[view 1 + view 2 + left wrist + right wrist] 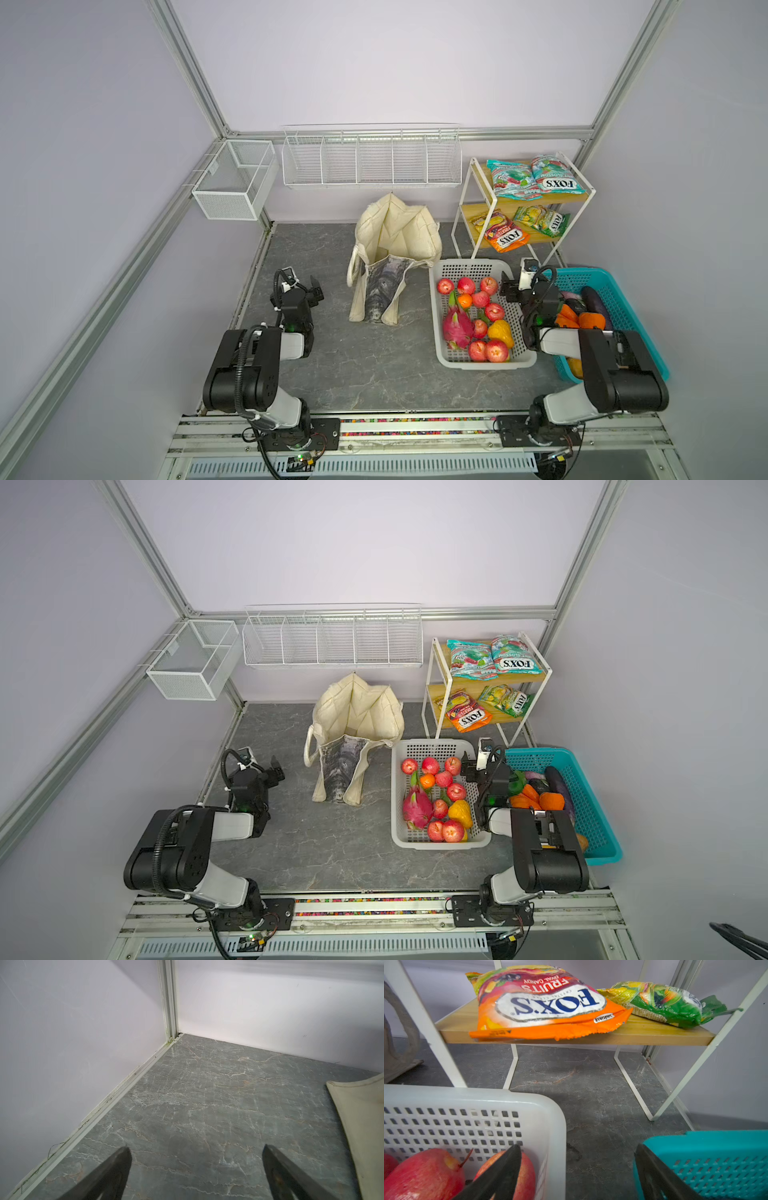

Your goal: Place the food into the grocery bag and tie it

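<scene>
The grocery bag [395, 232] [357, 712], a cream tote with a grey printed panel, stands open at the back middle. Its edge [363, 1118] shows in the left wrist view. Food fills the white basket [486, 365] [467, 1095]: red apples [465, 286] [425, 1172], a pink dragon fruit [457, 328] and a yellow fruit [500, 332]. Teal-and-red FOX'S packets [536, 176] lie on the rack's top shelf. My left gripper [314, 291] [196, 1147] is open over bare floor, left of the bag. My right gripper [509, 291] [577, 1145] is open and empty, straddling the white basket's right wall.
A teal basket [623, 299] [716, 1147] with eggplants and orange vegetables sits at the far right. The white rack [465, 208] also carries an orange FOX'S packet [546, 1007] and a green packet [664, 1005]. Wire baskets [370, 162] hang on the walls.
</scene>
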